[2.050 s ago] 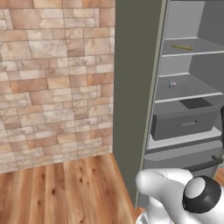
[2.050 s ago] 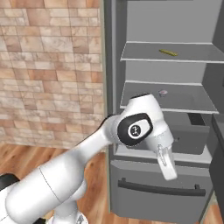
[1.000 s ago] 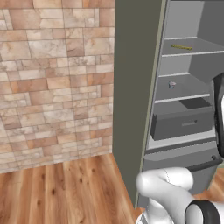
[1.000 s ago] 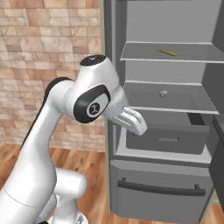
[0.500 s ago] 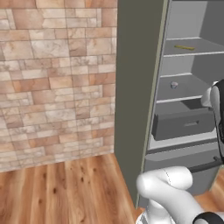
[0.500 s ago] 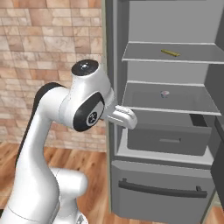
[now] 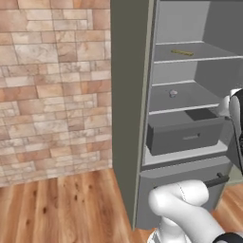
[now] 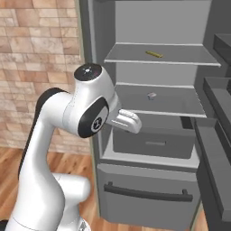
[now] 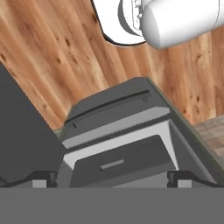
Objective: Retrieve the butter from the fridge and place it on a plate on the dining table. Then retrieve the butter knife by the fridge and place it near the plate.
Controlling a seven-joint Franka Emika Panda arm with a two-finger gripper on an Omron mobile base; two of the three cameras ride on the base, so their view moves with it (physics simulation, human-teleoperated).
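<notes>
With the fridge [image 8: 149, 113] standing open, the butter [image 8: 154, 54] lies on the top shelf.
Jaws spread wide, holding nothing, aimed at the lower drawer [image 9: 116, 109]; a small greyish item [image 8: 151, 95] sits on the middle shelf.

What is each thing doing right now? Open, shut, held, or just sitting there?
Tall matte grey fridge: door open, shelves showing.
Thin yellow butter stick: lying on the top shelf, not held.
Small round greyish item: sitting on the middle shelf.
Lower drawer: shut.
Gripper: open, holding nothing.
</notes>
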